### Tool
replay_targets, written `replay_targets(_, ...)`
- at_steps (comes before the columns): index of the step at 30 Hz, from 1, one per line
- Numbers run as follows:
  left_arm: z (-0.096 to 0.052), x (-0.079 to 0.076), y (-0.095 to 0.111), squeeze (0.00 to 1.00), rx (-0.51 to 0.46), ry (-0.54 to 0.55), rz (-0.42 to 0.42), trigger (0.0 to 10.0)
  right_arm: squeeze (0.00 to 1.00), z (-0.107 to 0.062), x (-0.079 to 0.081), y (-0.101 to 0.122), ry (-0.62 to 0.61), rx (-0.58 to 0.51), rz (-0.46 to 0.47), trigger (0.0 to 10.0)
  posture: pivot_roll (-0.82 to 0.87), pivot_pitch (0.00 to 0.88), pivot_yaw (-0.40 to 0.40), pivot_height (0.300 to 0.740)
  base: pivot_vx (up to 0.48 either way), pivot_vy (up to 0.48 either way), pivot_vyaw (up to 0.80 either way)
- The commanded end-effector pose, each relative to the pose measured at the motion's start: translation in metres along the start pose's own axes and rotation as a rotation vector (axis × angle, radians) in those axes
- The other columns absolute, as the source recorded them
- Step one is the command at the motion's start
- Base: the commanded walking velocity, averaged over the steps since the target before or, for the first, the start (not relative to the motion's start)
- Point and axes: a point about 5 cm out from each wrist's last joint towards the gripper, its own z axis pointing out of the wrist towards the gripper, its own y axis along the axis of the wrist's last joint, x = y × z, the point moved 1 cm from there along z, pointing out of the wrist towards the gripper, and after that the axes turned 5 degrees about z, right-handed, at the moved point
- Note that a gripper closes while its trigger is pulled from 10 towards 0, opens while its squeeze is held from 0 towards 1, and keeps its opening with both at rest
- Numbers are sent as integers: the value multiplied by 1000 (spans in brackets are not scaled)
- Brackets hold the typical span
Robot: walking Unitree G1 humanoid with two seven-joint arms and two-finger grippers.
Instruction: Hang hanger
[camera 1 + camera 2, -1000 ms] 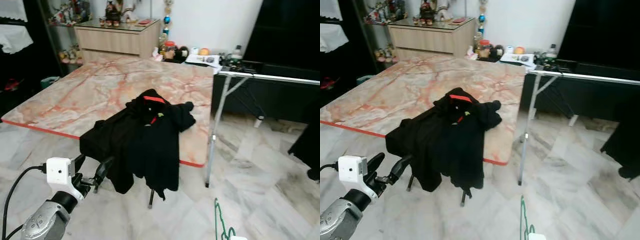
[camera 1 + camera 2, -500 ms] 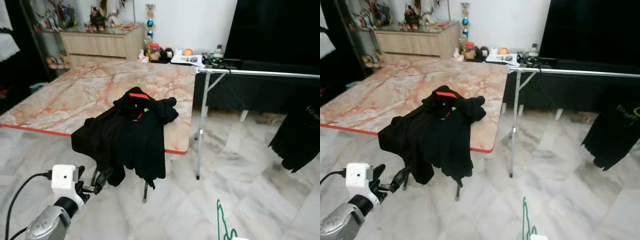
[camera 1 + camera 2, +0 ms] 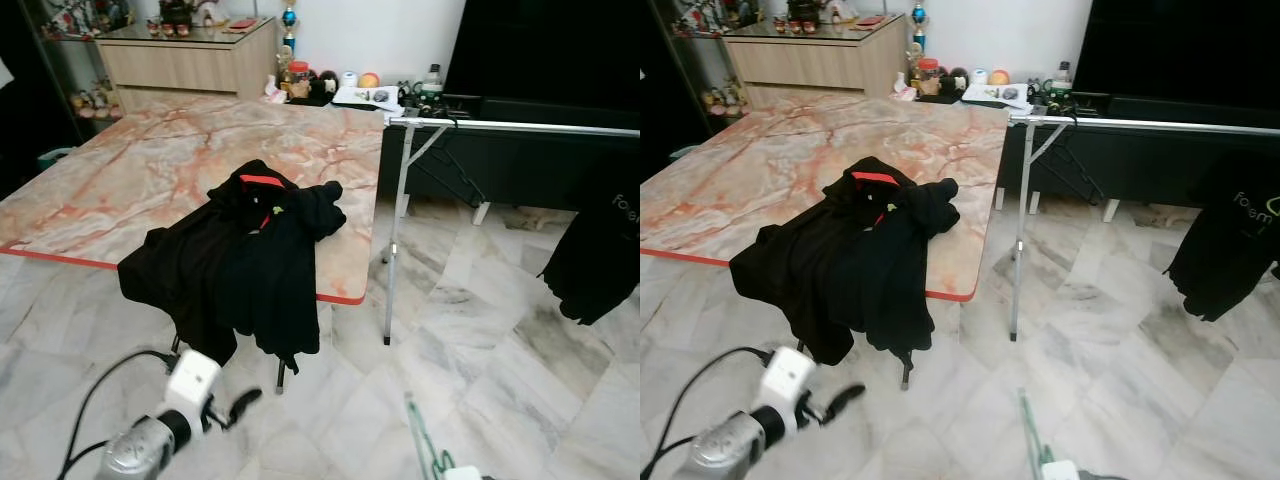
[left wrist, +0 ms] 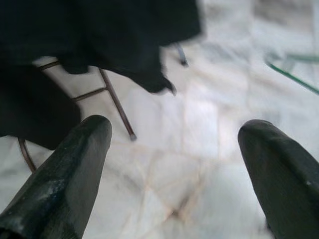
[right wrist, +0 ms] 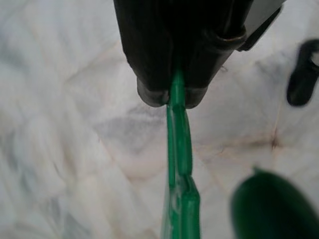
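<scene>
A slim green plastic hanger (image 5: 177,164) sits pinched in the black right hand (image 5: 172,97). The left hand (image 4: 174,164) has black fingers on a silver arm. A black garment with a red collar band (image 3: 240,270) drapes over the pink-and-cream veined marble desk (image 3: 150,170) with a red edge. The floor (image 3: 480,330) is pale grey-veined marble tile.

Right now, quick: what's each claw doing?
Left claw: open, empty, high over the floor near the black garment.
Right claw: shut on the green hanger.
</scene>
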Motion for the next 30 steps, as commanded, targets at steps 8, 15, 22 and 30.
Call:
replay_targets(8,21,-19,-3,0,4,-151,165,10000,0,4,10,32,174,-82,-388,10000,133,14,-12,740,0,0,0)
replay_targets(15,22,-26,-4,0,-43,-239,238,10000,0,-1,26,48,472,-132,-617,10000,133,5,-18,740,0,0,0)
replay_targets(22,18,-36,-13,0,-27,-388,393,10000,0,-6,27,57,618,-132,-850,10000,144,6,-32,740,0,0,0)
replay_targets(30,24,-41,-8,0,-44,-499,439,10000,0,-8,41,81,687,-205,-952,10000,155,16,-45,740,0,0,0)
